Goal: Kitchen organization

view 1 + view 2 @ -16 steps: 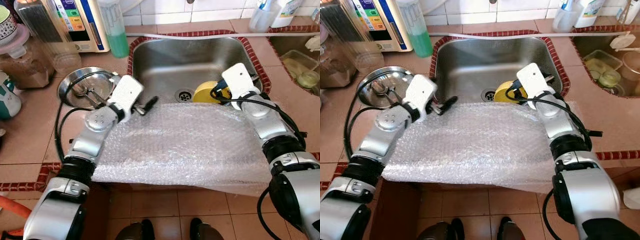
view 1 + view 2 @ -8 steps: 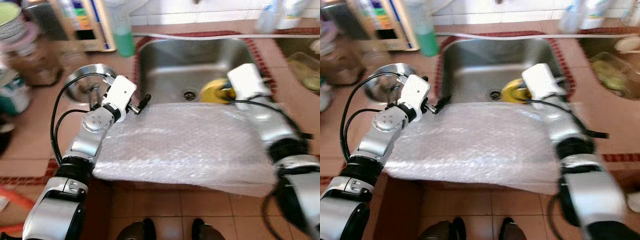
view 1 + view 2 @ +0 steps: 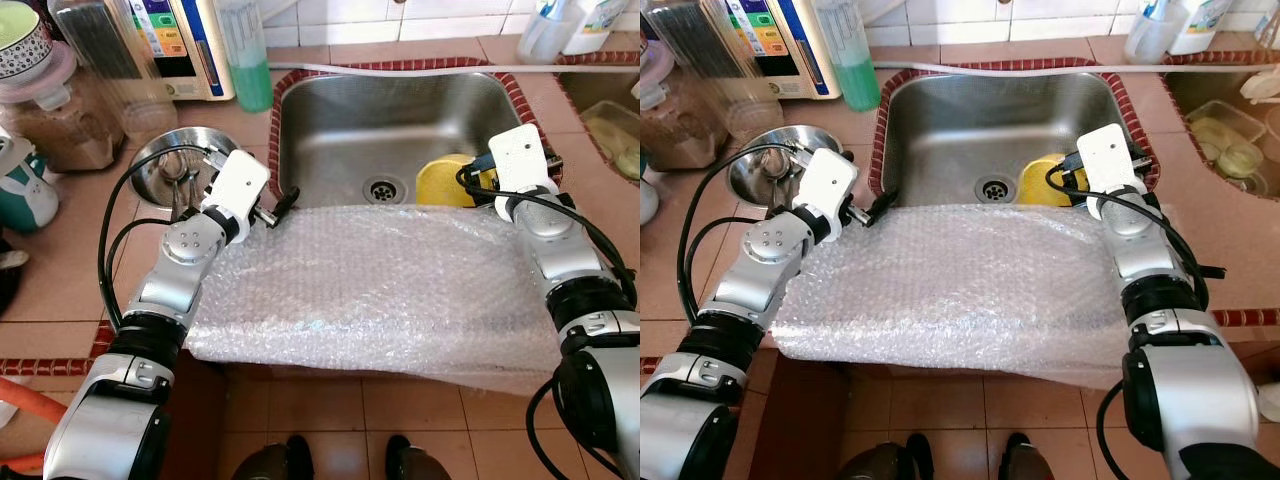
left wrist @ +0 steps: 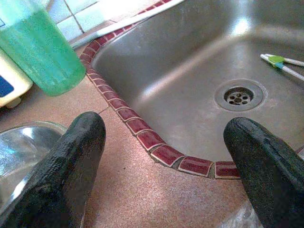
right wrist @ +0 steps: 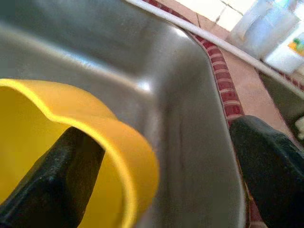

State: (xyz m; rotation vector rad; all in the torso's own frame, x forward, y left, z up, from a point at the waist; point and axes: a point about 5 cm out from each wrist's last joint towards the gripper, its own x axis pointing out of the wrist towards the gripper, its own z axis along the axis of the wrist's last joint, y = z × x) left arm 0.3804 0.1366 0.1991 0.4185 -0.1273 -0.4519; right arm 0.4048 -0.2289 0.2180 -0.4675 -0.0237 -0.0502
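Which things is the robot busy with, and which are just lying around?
Busy with: yellow cup, sink, left tool, right tool.
Lying around: green bottle, steel bowl, jar, bubble wrap.

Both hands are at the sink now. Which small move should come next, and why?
Probably close the right hand on the yellow cup. Its fingers are open, with one inside the cup's rim and the other outside, so the wall lies between them. The left hand is open over the sink's edge.
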